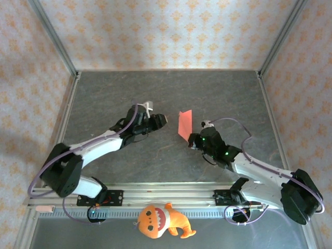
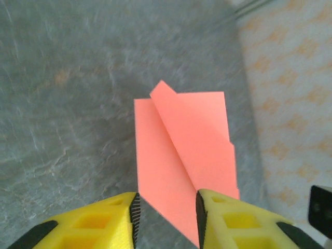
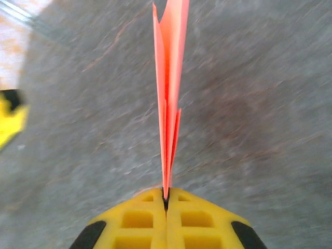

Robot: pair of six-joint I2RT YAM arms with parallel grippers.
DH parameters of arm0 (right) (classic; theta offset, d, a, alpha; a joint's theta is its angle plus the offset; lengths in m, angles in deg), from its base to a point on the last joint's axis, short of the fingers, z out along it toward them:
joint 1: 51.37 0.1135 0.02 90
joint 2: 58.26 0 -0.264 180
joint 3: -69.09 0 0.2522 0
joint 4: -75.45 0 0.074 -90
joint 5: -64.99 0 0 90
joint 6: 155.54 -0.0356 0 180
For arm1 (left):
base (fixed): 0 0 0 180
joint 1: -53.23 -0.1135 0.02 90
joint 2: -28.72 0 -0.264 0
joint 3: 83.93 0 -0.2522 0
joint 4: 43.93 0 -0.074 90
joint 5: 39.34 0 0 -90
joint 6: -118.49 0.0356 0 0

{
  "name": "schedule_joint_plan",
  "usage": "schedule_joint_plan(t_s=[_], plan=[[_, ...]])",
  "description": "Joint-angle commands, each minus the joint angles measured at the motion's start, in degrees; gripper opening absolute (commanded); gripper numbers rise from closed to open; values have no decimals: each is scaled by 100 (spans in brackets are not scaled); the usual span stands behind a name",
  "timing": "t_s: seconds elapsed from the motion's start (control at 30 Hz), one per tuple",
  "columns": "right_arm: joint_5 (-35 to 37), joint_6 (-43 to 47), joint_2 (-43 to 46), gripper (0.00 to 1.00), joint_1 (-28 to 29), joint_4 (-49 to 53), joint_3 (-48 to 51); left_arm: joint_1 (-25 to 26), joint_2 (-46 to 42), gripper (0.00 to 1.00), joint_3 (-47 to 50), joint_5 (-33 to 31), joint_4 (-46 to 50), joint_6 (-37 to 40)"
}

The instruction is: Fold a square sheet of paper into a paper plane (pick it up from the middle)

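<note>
The red-pink sheet of paper is folded into a pointed, layered shape with a diagonal crease. It stands on edge above the grey table. My right gripper is shut on its lower edge. In the right wrist view the paper rises edge-on straight out of the closed yellow jaws. My left gripper is just left of the paper and faces its flat side. Its jaws stand open, with the paper's lower corner showing in the gap between them.
An orange plush toy lies in front of the metal rail at the near edge. Patterned walls and metal frame posts enclose the grey table on three sides.
</note>
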Motion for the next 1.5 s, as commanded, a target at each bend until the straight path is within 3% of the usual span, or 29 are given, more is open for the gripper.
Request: schedule_joint_plan(t_s=[0.0,0.17,0.37,0.5,0.77,0.97,1.17,1.3,1.47], plan=[[1609,959,-9,0,311,1369,-457,-347,-547,39,354,-419,283,-91],[2617,1342,-779,0,868,2102,-1287,-798,-1382,43,615,-696,779,128],[3455,1449,-1927,0,1209,2845,-2146,-998,-2078,46,908,-1128,1006,113],[4054,1454,-2224,0,1474,3071,-2400,-1045,-2225,48,940,-1183,1103,138],[4534,1081,-2462,0,1546,3563,-2510,-1081,-2393,56,859,-1513,1498,156],[4081,856,-2516,0,1553,3576,-2388,-1105,-2438,58,806,-1481,1689,184],[3844,872,-3362,0,1604,3958,-2650,-1109,-2484,59,791,-1532,1738,193],[3765,1063,-3859,0,1891,3992,-2876,-1110,-2505,59,747,-1586,1858,218],[3171,1261,-4323,4,2224,3762,-3082,-1117,-2554,60,803,-1596,1850,183]])
